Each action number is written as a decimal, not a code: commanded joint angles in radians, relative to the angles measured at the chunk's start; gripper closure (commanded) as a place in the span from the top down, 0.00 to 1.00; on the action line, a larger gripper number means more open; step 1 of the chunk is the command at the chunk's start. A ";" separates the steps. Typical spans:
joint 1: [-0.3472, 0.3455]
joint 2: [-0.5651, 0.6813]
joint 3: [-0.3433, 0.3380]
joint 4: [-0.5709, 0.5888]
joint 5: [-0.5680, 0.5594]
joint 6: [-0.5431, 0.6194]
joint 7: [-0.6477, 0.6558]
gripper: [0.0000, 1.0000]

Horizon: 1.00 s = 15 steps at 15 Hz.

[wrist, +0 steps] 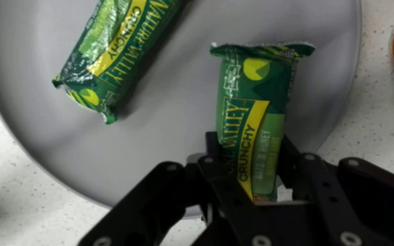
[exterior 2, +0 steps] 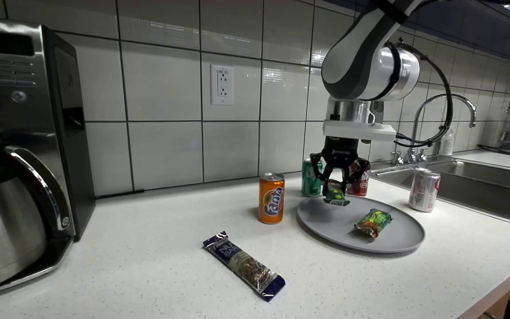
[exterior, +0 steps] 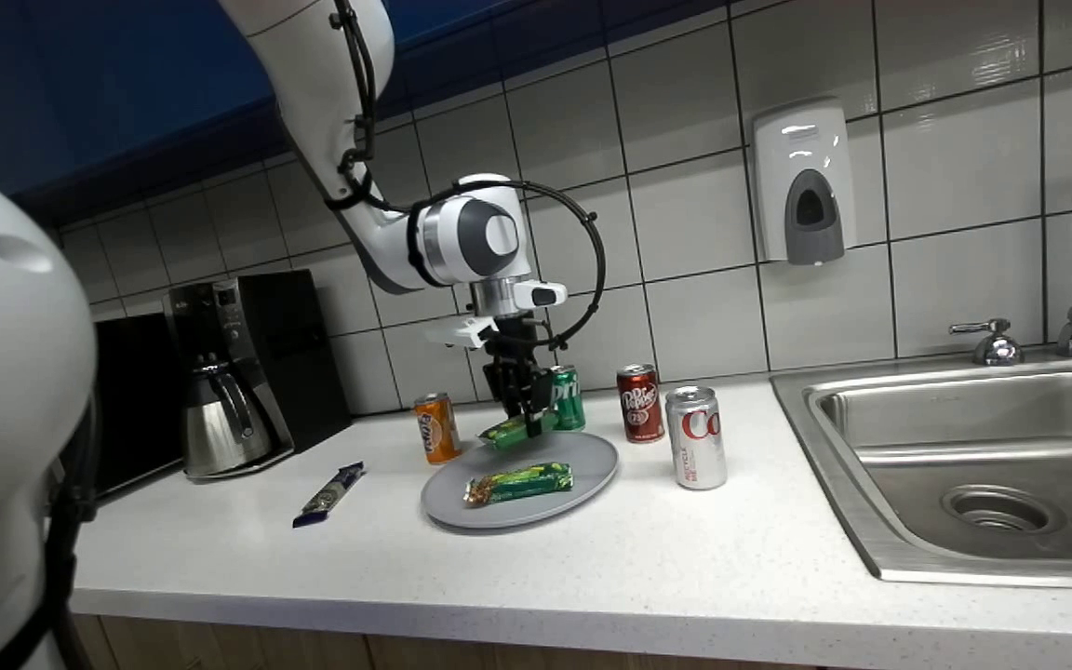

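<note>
My gripper (wrist: pixel 250 147) is closed around a green granola bar (wrist: pixel 255 89), one black finger along each long side in the wrist view. The lower end of that bar is hidden between the gripper's links. In both exterior views the held bar (exterior 2: pixel 337 201) (exterior: pixel 502 433) is over the back of a round grey plate (exterior 2: pixel 326 223), tilted in the jaws; whether it touches the plate I cannot tell. A second green granola bar (exterior: pixel 519 483) (exterior 2: pixel 373 222) lies on the plate, apart from the gripper, and shows at upper left in the wrist view.
Around the plate stand an orange can (exterior 2: pixel 272 198), a green can (exterior: pixel 568 398), a dark red can (exterior: pixel 640 403) and a silver can (exterior: pixel 696 439). A nut bar (exterior 2: pixel 246 266) lies on the counter near the coffee maker (exterior: pixel 229 409). The steel sink (exterior: pixel 1011 569) is beyond the silver can.
</note>
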 commanded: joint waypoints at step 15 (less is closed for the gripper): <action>-0.005 -0.023 0.058 0.073 -0.023 -0.140 -0.132 0.17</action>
